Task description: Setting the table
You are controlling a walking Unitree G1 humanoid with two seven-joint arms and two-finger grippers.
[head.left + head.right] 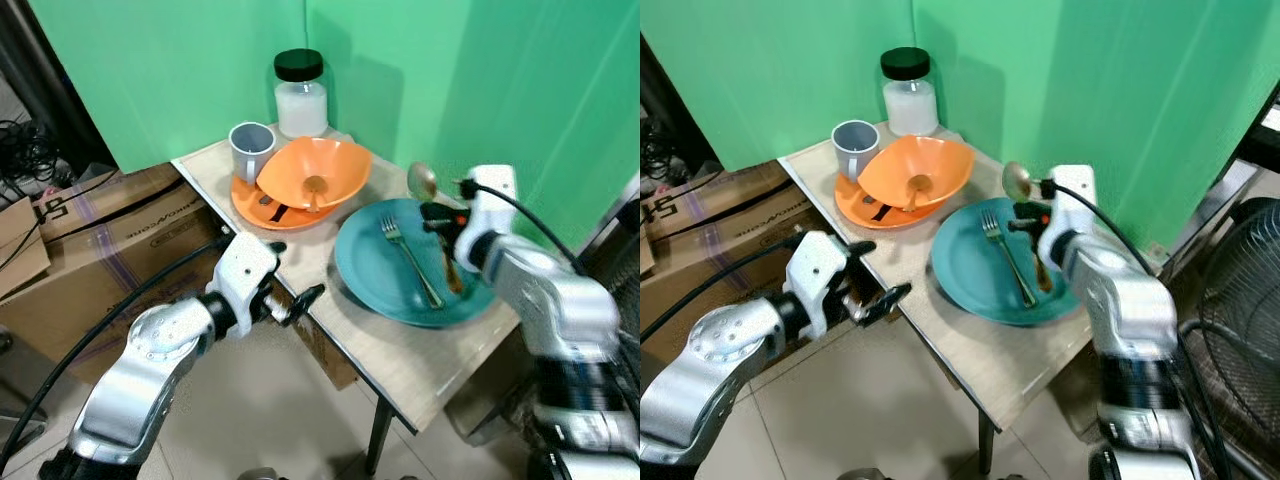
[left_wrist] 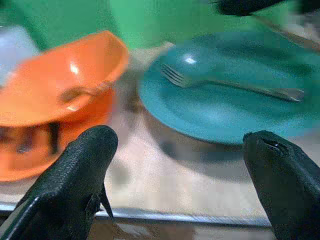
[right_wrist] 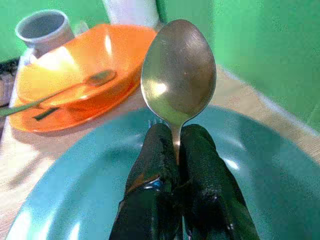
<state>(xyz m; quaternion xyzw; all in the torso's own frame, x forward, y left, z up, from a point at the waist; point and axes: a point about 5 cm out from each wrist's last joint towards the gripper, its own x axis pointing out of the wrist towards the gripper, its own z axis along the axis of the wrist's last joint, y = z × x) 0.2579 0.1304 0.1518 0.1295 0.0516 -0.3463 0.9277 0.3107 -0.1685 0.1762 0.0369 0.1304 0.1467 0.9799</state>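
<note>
The right tool (image 3: 177,150) pinches a shiny metal spoon (image 3: 178,75) above the round teal plate (image 1: 365,270); the left tool (image 2: 180,165), spread, hovers at the tabletop (image 1: 390,345) edge.

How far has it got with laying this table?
Partway, it seems. A fork already lies on the teal plate. The right gripper is shut on a large spoon held above that plate, not yet set down. The orange bowl, with a small spoon inside, sits tilted on an orange plate beside the grey mug, seemingly unsorted. The left gripper is open at the table's edge.
</note>
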